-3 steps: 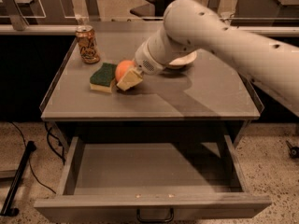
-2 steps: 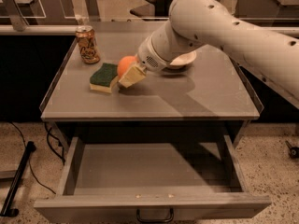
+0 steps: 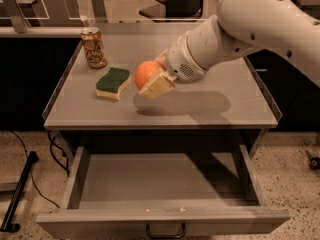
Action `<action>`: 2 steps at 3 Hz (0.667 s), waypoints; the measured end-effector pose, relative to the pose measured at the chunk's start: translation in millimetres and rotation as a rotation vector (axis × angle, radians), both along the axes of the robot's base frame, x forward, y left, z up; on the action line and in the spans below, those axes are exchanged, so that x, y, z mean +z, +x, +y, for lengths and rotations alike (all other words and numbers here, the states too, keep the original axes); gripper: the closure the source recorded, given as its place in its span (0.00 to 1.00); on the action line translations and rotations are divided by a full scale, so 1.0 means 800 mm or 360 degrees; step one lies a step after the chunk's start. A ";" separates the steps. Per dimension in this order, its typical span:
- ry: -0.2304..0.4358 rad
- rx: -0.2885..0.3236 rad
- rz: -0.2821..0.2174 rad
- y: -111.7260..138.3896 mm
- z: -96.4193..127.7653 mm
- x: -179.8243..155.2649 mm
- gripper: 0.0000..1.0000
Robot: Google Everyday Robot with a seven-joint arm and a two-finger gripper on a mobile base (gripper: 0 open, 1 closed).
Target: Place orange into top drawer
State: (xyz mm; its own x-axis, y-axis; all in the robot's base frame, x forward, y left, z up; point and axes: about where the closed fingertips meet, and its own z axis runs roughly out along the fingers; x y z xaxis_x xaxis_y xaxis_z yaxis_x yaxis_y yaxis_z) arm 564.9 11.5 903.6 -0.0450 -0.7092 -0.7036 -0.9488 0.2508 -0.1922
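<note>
Whereas a second ago the orange (image 3: 145, 74) sat low on the tabletop (image 3: 215, 109), close against the sponge (image 3: 113, 82), it is now seen raised and shifted a little toward the centre of the frame. A shadow is cast on the grey surface below it. The hand (image 3: 151, 79) is clamped on the fruit, with one pale finger (image 3: 157, 85) pressed along its lower right side. The grasp can therefore be judged secure and the lift begun; the carry forward and down to the drawer is not yet made.

The top drawer (image 3: 160, 181) is pulled fully out across the lower part of the frame, and nothing is seen inside it. A drink can (image 3: 93, 47) is left standing at the upper left, apart from the sponge.
</note>
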 end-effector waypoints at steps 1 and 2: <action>0.0000 0.0000 0.0000 0.000 0.000 0.000 1.00; 0.0017 0.0034 0.0014 -0.030 0.002 0.016 1.00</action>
State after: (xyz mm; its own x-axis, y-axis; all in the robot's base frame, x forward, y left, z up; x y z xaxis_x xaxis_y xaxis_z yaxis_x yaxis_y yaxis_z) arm 540.9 13.0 916.5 -0.0361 -0.7024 -0.7109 -0.9556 0.2323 -0.1811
